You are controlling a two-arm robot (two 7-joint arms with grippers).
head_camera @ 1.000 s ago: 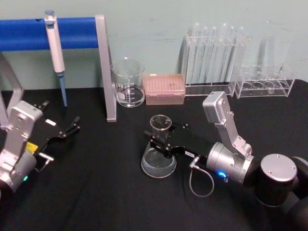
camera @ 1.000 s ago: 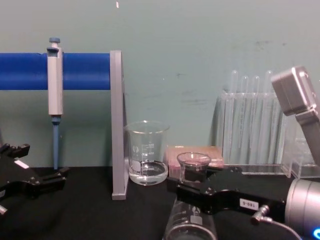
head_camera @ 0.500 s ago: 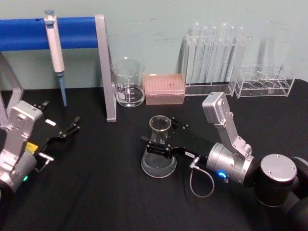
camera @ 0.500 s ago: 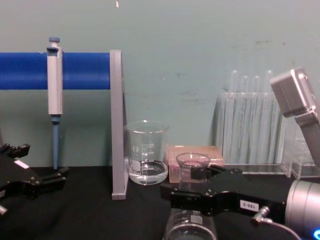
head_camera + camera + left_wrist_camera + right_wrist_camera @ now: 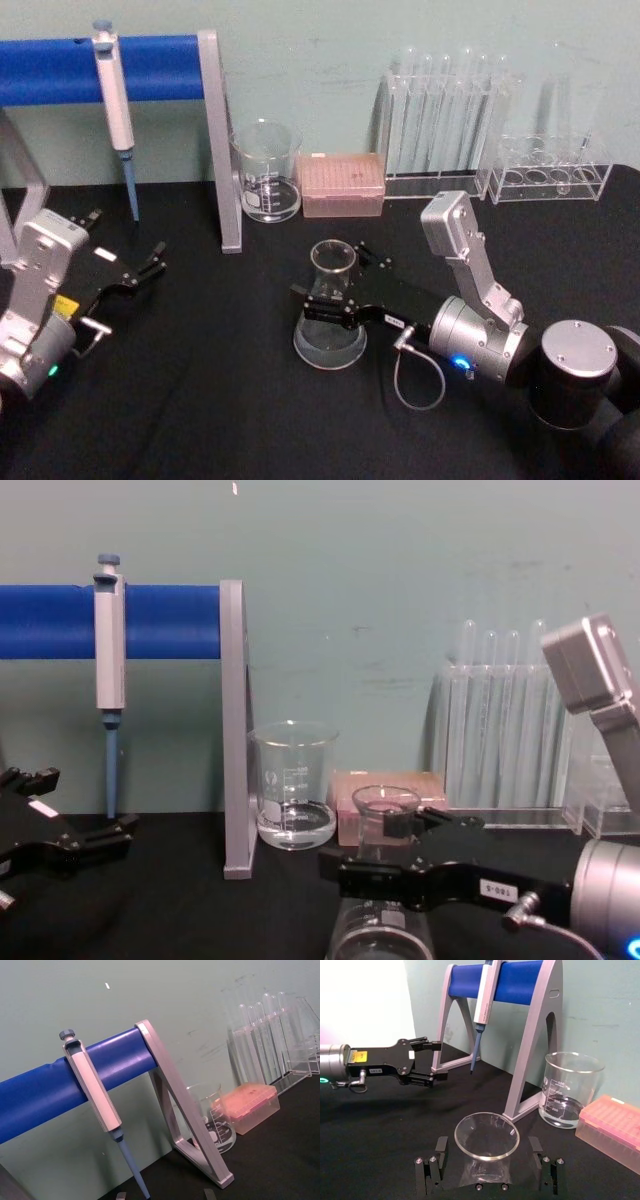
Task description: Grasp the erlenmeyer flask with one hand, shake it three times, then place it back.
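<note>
The erlenmeyer flask (image 5: 329, 340) stands upright on the black table near the middle, with a little clear liquid in its base. My right gripper (image 5: 330, 282), the hand with the silver wrist, reaches in from the right at neck height and is open. In the right wrist view its fingers (image 5: 440, 1146) stand on either side of the flask (image 5: 486, 1136) with a gap on each side. The chest view shows the flask's rim (image 5: 386, 800) above the right gripper (image 5: 375, 848). My left gripper (image 5: 148, 264) rests open at the table's left, away from the flask.
Behind the flask stand a glass beaker (image 5: 267, 172) with some liquid, a pink tip box (image 5: 342, 184) and clear racks of test tubes (image 5: 446, 115). A pipette (image 5: 115, 105) hangs on the blue-bar stand (image 5: 220, 140) at the back left.
One second ago the right gripper's fingers were closed on the flask's neck. They have since spread apart, and the flask stands on the table. The left arm has not moved.
</note>
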